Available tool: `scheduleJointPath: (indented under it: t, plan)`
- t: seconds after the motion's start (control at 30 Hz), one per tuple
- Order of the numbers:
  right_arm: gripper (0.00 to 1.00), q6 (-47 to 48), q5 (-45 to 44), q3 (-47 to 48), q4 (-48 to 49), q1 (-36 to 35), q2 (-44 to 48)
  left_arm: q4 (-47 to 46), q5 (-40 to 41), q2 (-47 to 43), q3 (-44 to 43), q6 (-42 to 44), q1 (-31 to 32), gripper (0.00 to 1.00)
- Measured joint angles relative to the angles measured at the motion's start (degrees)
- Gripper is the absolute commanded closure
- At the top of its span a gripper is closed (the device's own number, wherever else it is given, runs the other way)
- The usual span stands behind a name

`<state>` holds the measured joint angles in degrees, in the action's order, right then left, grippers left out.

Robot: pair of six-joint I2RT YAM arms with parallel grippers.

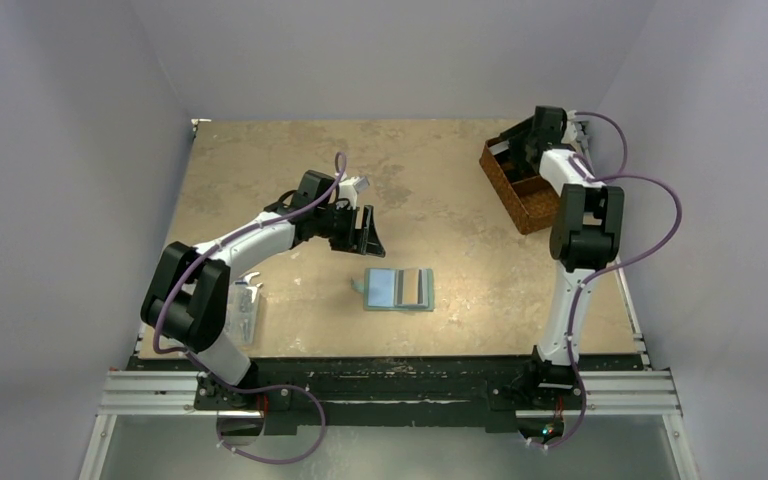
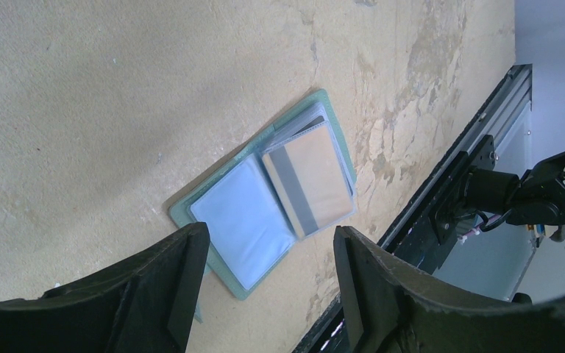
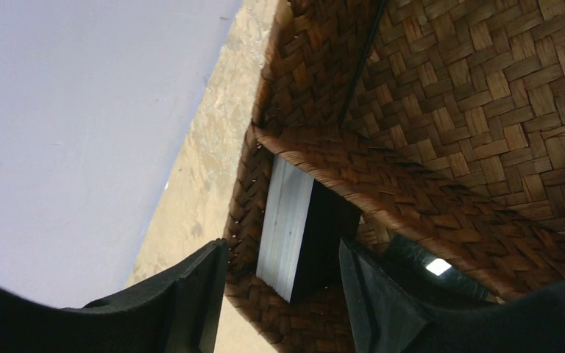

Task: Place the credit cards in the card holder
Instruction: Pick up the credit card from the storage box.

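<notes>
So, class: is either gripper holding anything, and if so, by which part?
Nothing is held; the left gripper and the right gripper are both open.

No text, label or number can be read on anything here.

Brown woven basket (image 3: 449, 110); card holder (image 2: 265, 198) with glossy clear plastic sleeves.

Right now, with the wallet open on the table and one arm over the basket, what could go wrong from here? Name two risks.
1. The tan card may lie loose on the card holder; a nudge from the left fingers could slide it off.
2. The right fingers hang open over a stack wedged against the basket wall; they might snag the weave or lift several cards.
</notes>
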<state>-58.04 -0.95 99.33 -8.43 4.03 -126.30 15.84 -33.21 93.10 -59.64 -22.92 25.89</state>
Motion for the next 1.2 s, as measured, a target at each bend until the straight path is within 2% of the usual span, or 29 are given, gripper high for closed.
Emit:
scheduleJointPath:
  t: [0.73,1.2]
  plan:
    - [0.50,-4.5,-5.1,0.8,1.0,-1.4,-2.0,-0.1,0.0,-0.4,0.3,0.0,0.0,0.33]
    - [0.47,-4.7,-12.3,0.6,0.4,-5.1,-2.8,-0.3,0.0,-1.1,0.4,0.0,0.0,0.33]
